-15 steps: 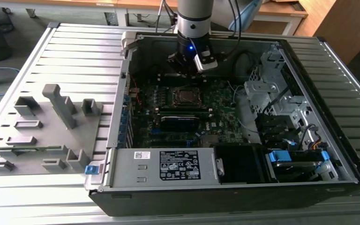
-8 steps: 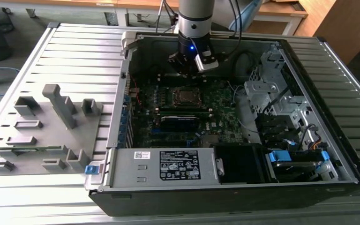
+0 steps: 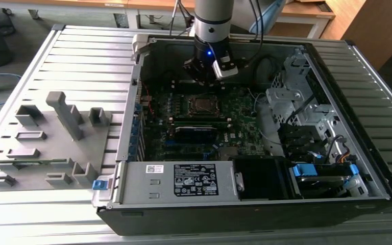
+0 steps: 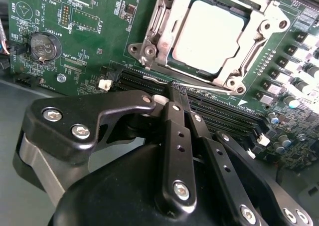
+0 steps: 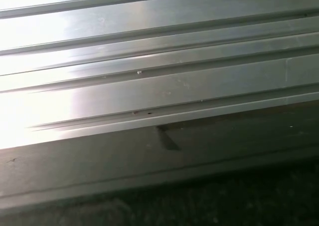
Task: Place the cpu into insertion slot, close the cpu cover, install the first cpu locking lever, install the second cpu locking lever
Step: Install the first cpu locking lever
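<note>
Black pincer, fingers pressed together and holding nothing, hangs near the cpu cover framing the dull silver cpu.

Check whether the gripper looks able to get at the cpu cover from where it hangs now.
Probably yes: the gripper sits beside the cpu cover, which lies closed over the cpu, with nothing standing between them.

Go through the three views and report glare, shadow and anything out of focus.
Exterior view: daylight washes out the slatted table, while the computer case interior stays dark. Second wrist view: the cpu top glares pale, and the gripper close to the lens looks sharp. First wrist view: strong glare on ribbed metal, dark band beneath.
</note>
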{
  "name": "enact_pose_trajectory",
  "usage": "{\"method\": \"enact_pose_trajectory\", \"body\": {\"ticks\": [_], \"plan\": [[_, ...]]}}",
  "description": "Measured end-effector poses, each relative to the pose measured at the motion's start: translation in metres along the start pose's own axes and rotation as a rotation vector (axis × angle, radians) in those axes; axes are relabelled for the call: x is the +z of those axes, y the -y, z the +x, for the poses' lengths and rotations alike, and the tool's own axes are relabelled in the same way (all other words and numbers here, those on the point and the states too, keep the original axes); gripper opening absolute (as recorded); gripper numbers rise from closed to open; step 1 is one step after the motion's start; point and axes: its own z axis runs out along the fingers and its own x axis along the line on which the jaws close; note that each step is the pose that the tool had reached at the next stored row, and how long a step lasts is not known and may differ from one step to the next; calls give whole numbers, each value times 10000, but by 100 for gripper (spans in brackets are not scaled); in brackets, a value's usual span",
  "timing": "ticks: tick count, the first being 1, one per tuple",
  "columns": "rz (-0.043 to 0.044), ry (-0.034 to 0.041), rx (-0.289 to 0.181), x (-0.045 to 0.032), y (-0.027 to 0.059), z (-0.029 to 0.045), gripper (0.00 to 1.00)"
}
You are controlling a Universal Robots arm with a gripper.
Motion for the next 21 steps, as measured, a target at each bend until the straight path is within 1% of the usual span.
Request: {"method": "enact_pose_trajectory", "body": {"ticks": [12,21], "plan": [[-11,73,-6,60,12,1,11],[-14,78,-5,67,30,-2,11]]}}
